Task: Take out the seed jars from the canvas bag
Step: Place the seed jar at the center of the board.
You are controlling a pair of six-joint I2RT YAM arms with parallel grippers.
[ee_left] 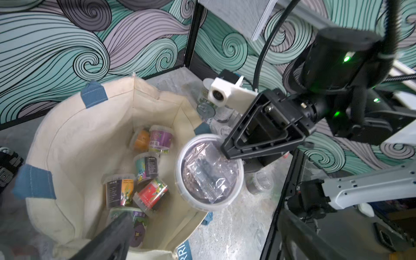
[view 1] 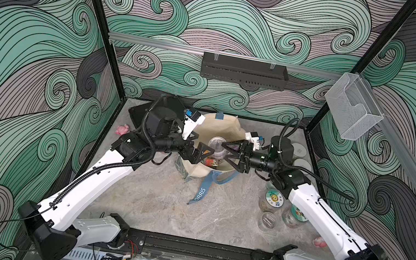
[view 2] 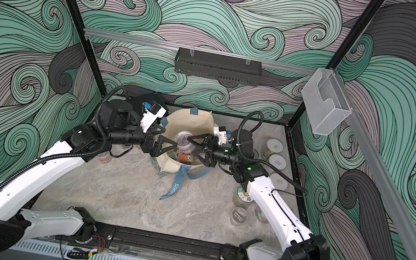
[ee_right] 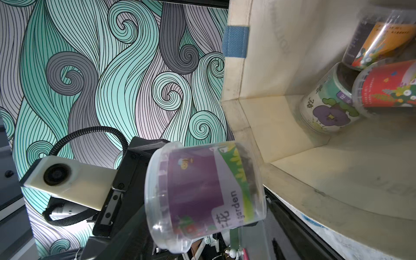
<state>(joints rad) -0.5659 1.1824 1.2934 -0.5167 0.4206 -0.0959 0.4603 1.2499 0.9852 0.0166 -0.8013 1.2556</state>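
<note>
Right claw (view 1: 225, 153) pinches a purple "garden" seed jar (ee_right: 202, 195) over the canvas bag (ee_left: 78, 135); left claw (view 1: 205, 144) spread.

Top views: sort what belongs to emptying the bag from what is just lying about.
Job: canvas bag; purple-label seed jar in the right gripper; bagged seed jars; unpacked seed jars; open left gripper.
Lying about: pink lumps; black hard case; black wall tray; clear wall holder.

Lab robot cell, wave-patterned walls (view 1: 18, 51)
</note>
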